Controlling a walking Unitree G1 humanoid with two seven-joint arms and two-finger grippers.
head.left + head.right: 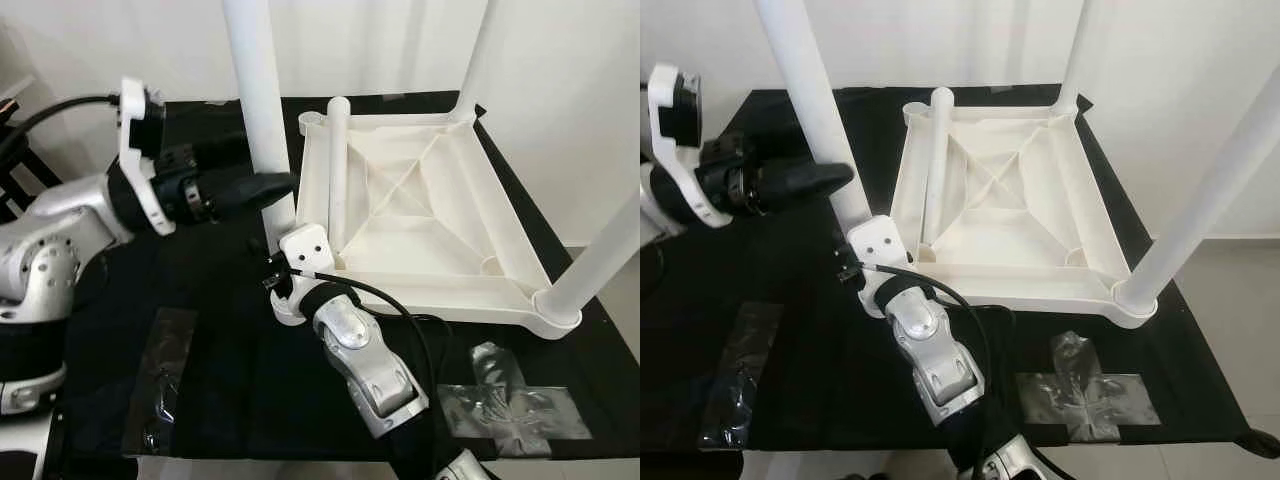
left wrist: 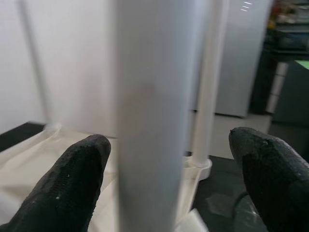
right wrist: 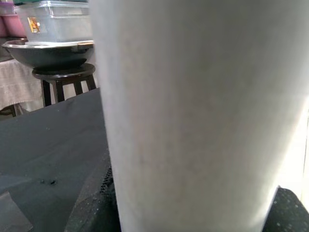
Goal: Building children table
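A white children's table top (image 1: 440,235) lies upside down on a black cloth. Upright legs stand in its near-left (image 1: 255,90), far-right (image 1: 475,60) and near-right (image 1: 600,260) corners. A fourth leg (image 1: 338,170) lies loose inside the top, pointing to the far-left corner. My left gripper (image 1: 272,188) is open around the near-left leg at mid height; one finger (image 2: 270,179) stands apart from it. My right gripper (image 1: 283,272) is shut on the same leg (image 3: 193,111) low down, by its socket, mostly hidden behind its white wrist mount.
Patches of silver tape sit on the cloth (image 1: 230,340) at the near right (image 1: 515,405) and near left (image 1: 165,375). The table's front edge runs just below them. A white wall is behind. A dark stool (image 3: 58,77) carrying a bowl stands off to the side.
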